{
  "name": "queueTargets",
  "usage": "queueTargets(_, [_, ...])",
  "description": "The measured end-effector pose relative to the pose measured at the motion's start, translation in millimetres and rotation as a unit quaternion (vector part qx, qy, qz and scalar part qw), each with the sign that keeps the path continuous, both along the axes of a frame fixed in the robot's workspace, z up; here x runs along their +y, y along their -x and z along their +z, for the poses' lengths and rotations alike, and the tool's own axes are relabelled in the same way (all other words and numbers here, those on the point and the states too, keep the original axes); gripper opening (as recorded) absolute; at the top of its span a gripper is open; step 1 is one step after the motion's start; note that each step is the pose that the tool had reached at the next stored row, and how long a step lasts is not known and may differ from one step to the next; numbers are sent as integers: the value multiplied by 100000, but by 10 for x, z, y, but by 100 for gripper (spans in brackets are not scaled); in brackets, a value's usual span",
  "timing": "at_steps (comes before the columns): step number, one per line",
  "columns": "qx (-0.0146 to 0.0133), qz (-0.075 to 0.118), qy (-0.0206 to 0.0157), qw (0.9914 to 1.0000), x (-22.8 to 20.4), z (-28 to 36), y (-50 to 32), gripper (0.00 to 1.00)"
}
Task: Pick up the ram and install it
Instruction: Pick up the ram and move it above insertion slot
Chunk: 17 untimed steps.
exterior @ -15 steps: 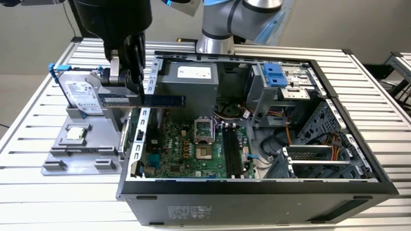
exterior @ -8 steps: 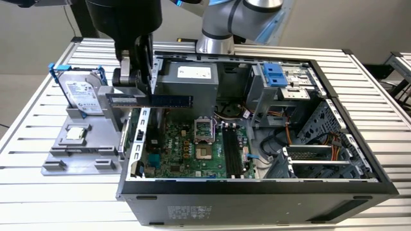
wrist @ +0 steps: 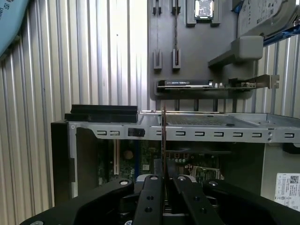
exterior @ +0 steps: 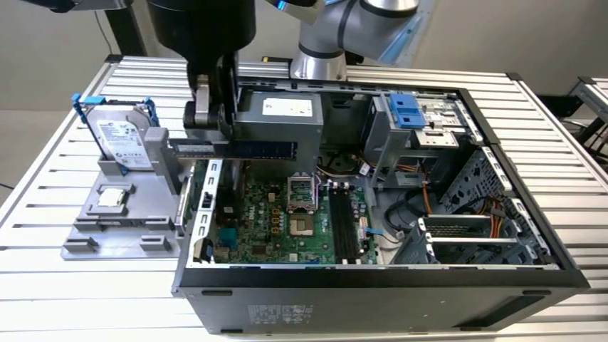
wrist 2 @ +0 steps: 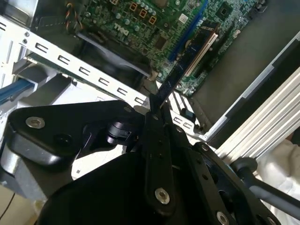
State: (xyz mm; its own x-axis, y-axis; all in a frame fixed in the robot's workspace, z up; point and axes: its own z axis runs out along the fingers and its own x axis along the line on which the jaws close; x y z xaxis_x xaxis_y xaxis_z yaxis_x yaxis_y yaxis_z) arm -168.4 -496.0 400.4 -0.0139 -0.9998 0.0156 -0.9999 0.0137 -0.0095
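Ram (exterior: 266,149) clamped edge-on in end effector (wrist: 163,182), above open computer case (exterior: 380,276).

A white label with a blue mark sits on the hard drive (exterior: 124,134); its print is too small to read. Plain white labels lie on the power supply (exterior: 287,107), on the ram (exterior: 256,149) and low on the case (exterior: 280,313), likewise unreadable. In the second wrist view the motherboard (wrist 2: 140,28) bears a white logo.
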Motion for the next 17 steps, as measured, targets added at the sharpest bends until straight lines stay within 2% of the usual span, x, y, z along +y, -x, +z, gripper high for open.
queueTargets(17, [5,-3,5,100000,0,1,-235,0])
